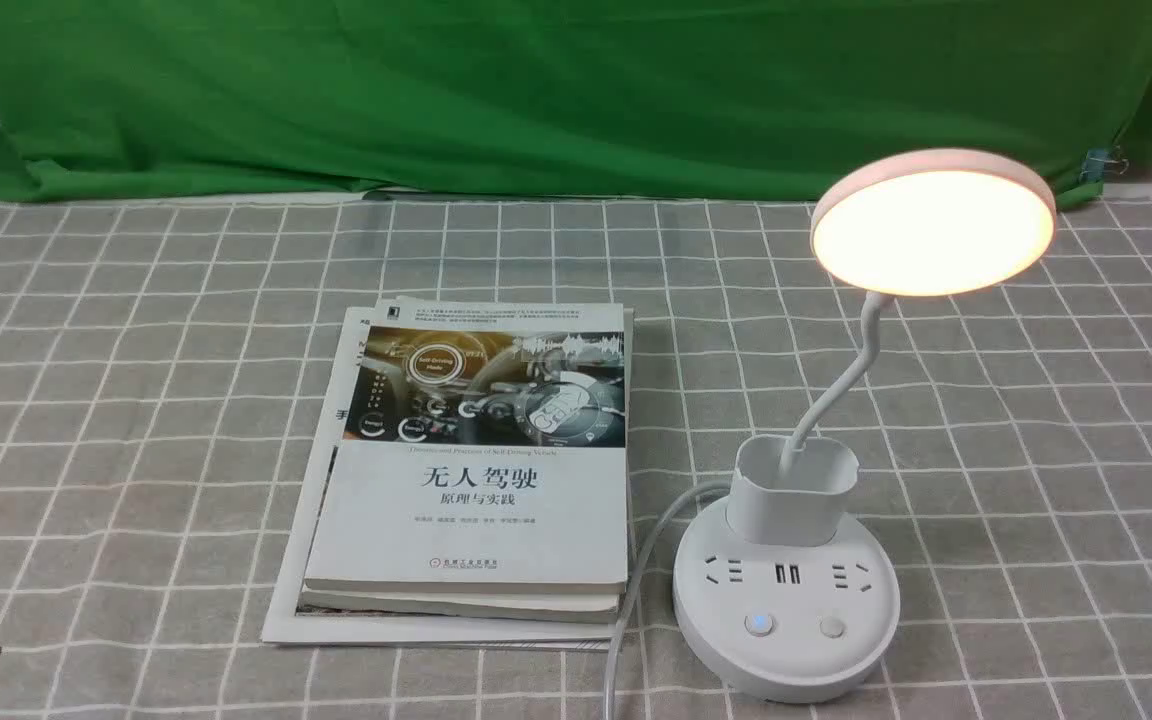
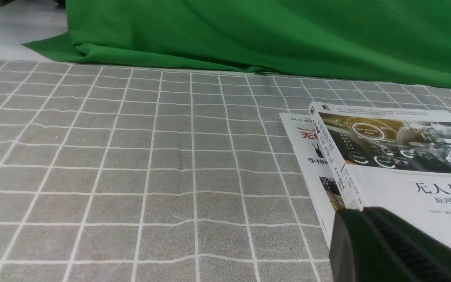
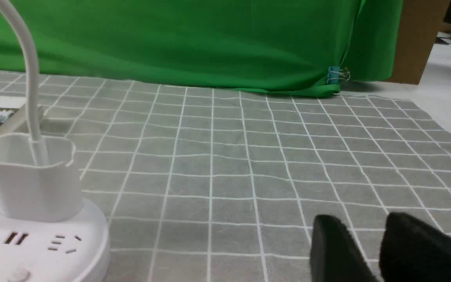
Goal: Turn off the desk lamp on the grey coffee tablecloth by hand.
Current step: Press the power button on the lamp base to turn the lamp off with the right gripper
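Sitting lit on the grey checked tablecloth [image 1: 136, 400], the desk lamp [image 1: 786, 590] is just right of the book stack [image 1: 476, 500] — the right claw [image 3: 360, 231] is well apart from its base, spread open and empty. Left claw [image 2: 366, 235] — can't tell, only part of it shows.

The front camera looks forward and down over the grey coffee tablecloth [image 1: 136, 400], with the green cloth [image 1: 536, 90] across the frame's top. Both wrist cameras sit low, facing the green cloth too; the left shares the books [image 1: 476, 500], the right the desk lamp [image 1: 793, 490].
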{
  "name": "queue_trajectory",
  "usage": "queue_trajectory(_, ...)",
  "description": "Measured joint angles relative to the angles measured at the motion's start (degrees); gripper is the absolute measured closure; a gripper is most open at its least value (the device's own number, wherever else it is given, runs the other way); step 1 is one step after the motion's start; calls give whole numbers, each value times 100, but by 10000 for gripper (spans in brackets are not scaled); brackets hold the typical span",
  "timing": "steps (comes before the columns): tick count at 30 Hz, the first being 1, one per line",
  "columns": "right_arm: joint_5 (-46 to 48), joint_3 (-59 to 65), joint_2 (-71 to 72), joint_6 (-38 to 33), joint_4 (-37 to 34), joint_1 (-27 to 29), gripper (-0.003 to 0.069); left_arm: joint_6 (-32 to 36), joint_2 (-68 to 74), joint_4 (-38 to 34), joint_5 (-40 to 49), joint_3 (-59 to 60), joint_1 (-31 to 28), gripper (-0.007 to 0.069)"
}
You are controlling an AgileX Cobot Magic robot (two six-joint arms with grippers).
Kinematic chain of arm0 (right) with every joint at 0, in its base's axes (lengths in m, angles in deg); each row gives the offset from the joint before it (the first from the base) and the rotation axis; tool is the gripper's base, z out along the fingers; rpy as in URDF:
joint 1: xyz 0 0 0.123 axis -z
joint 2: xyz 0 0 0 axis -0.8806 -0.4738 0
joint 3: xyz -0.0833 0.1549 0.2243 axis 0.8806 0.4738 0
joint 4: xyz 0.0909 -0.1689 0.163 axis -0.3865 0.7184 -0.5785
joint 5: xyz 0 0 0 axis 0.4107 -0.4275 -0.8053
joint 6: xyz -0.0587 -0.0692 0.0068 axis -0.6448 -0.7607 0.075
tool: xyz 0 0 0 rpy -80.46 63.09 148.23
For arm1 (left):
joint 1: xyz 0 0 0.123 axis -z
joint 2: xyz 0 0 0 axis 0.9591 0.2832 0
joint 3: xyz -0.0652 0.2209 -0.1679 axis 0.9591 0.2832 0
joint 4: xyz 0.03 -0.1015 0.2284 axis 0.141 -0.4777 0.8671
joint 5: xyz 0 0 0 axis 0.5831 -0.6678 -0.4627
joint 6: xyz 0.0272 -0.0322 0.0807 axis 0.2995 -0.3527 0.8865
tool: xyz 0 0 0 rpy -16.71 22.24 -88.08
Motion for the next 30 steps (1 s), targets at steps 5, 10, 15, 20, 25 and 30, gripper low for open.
queue_trajectory(5, -388, 0, 0, 362, 0, 0, 417, 0, 0, 0, 0, 0, 0, 624)
queue_trajectory(10, -1233, 0, 0, 1367, -6, 0, 417, 0, 0, 0, 0, 0, 0, 624)
queue_trajectory(15, -1522, 0, 0, 1218, -6, 0, 417, 0, 0, 0, 0, 0, 0, 624)
queue_trajectory(20, -1512, 0, 0, 819, -6, 0, 417, 0, 0, 0, 0, 0, 0, 624)
queue_trajectory(25, -1610, 0, 0, 555, -6, 0, 417, 0, 0, 0, 0, 0, 0, 624)
queue_trajectory(30, -2400, 0, 0, 728, -6, 0, 417, 0, 0, 0, 0, 0, 0, 624)
